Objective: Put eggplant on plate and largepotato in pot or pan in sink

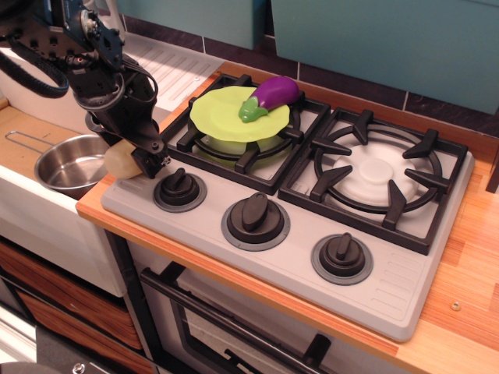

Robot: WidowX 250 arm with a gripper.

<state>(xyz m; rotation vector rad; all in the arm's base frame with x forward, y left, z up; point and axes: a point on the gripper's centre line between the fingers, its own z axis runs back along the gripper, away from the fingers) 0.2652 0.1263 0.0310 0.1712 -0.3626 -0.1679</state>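
Note:
The purple eggplant (274, 95) with its green cap lies on the right side of the lime-green plate (220, 115), which rests on the left burner grate. My black gripper (140, 162) hangs at the stove's left front corner, shut on the pale tan largepotato (122, 160). It holds the potato at the counter edge, just right of the shiny steel pan (66, 165). The pan sits in the sink (43, 214), its wire handle pointing left. One finger is hidden behind the potato.
The grey stove (390, 288) has two black burner grates and three knobs; the nearest knob (179, 187) is just right of the gripper. The ribbed white drainboard (170, 68) lies behind the arm. A teal wall stands at the back.

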